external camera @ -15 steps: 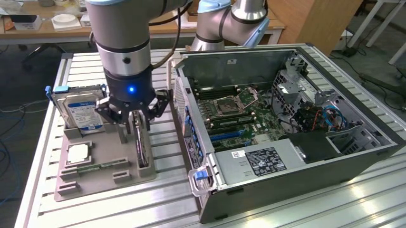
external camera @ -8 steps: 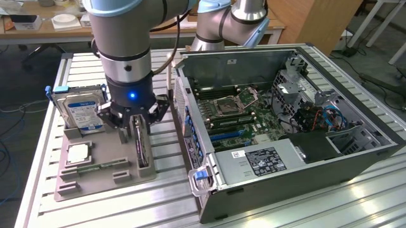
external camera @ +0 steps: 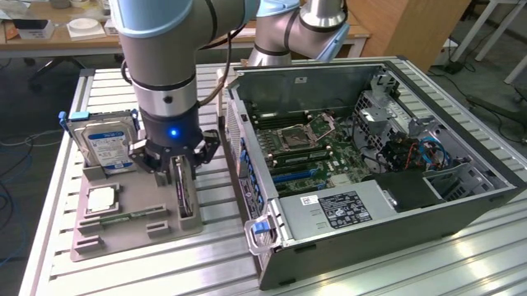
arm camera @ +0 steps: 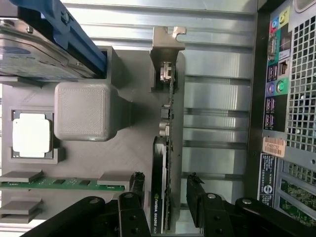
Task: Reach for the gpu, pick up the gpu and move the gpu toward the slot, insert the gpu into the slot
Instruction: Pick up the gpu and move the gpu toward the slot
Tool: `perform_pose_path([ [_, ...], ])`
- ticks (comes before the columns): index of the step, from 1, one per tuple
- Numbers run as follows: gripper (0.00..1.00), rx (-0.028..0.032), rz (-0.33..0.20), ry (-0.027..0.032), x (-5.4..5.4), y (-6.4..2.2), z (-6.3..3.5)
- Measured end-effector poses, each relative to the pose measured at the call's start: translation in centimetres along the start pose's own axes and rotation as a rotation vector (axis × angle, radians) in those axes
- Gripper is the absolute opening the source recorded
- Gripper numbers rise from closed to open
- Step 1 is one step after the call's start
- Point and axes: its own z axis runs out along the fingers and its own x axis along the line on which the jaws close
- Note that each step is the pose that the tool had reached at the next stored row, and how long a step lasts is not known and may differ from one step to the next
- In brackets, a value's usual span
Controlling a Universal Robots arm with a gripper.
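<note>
Slatted aluminium worktop [external camera: 461,259] carries two things from where I stand: an open computer case [external camera: 297,80] on the exterior view's right, and beside it a grey holder tray [external camera: 123,237] with a hard drive [external camera: 107,145] standing at its far end.

In the tray's outer groove, on the side nearest the case, the gpu [external camera: 185,194] stands on its long edge. The arm's gripper [external camera: 182,169] hangs right over it. Up close, the fingers [arm camera: 139,185] are spread, one on each face of the card with a sliver of daylight at either side, so nothing is held yet.

I'd call this the tail of the reach, with the grasp not made and the blue slot [external camera: 290,177] inside the case untouched. Such a thin card asks for a squeeze that meets both faces squarely, then a straight pull out of the groove, since any tilt could bind it against the tray's end posts.
</note>
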Motion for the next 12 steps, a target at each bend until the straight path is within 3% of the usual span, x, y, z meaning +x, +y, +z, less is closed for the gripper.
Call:
perform_pose_path([
  [7, 0.47, 0.0006, 0.000, 0.0003, 0.0, -0.09, 0.87],
  [12, 0.47, 0.0097, 0.000, 0.0005, 0.1, 0.22, 1.25],
])
